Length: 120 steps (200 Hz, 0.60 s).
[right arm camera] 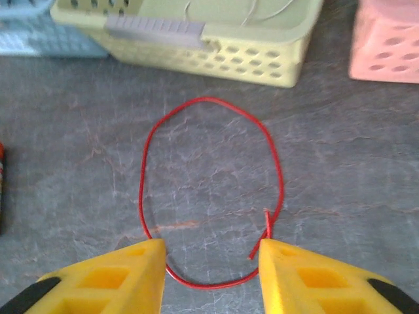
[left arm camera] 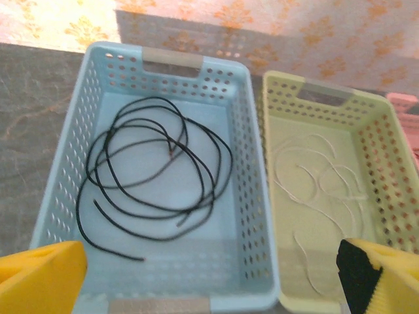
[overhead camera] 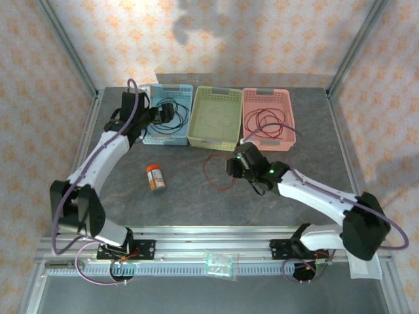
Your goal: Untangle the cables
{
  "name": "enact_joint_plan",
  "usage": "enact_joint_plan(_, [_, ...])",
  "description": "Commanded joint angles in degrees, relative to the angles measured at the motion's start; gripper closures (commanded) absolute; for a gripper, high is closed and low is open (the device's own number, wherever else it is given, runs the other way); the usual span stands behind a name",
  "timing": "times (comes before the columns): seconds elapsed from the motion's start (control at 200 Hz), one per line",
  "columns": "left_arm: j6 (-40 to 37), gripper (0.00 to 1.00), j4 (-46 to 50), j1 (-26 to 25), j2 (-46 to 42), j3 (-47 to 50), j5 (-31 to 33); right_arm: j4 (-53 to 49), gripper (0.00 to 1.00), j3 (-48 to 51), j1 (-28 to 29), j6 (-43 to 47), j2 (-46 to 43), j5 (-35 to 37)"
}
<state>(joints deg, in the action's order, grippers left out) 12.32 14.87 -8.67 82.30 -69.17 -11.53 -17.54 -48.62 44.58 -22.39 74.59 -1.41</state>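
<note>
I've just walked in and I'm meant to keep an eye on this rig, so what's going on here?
A robot is separating cables into baskets. The left gripper hovers open over the blue basket, where the black cable lies coiled. The pale cable lies in the green basket, a red cable in the pink basket. The right gripper is low over a red loop on the table, fingers still above it, not yet gripping.

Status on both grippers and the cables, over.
Left gripper open at blue basket, black cable inside. Right gripper open, above red cable on table. Nothing blocking.
</note>
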Motion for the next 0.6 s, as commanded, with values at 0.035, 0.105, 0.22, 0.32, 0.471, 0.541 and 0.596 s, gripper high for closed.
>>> enact_joint_plan(0.035, [3.71, 0.01, -3.25, -3.44, -8.75, 7.74, 1.11, -1.62, 0.62, -3.93, 2.92, 3.05, 6.64, 0.53])
enact_joint_plan(0.105, [6.22, 0.01, -3.76, -5.53, -12.67, 12.08, 1.52, -1.75, 0.63, -5.88, 4.32, 4.29, 10.54, 0.20])
enact_joint_plan(0.22, [11.79, 0.01, -7.93, -10.27, -19.55, 21.23, 1.85, -1.97, 0.65, -9.17, 6.75, 6.55, 15.97, 1.07])
enact_joint_plan(0.32, [17.71, 0.02, -13.07, -12.47, -26.07, 29.77, 1.62, -1.76, 0.65, -11.33, 7.60, 7.59, 19.58, 1.10])
enact_joint_plan(0.471, [25.03, 0.03, -18.49, -13.82, -33.24, 40.16, 1.17, -1.49, 0.67, -14.22, 8.39, 9.41, 24.24, 1.07])
enact_joint_plan(0.541, [27.25, 0.03, -20.21, -14.33, -34.84, 43.38, 0.65, -1.71, 0.67, -15.78, 8.70, 10.31, 26.45, 2.03])
enact_joint_plan(0.596, [28.62, 0.03, -21.58, -15.00, -35.70, 45.28, 0.51, -1.63, 0.67, -16.58, 9.05, 11.30, 27.87, 3.02])
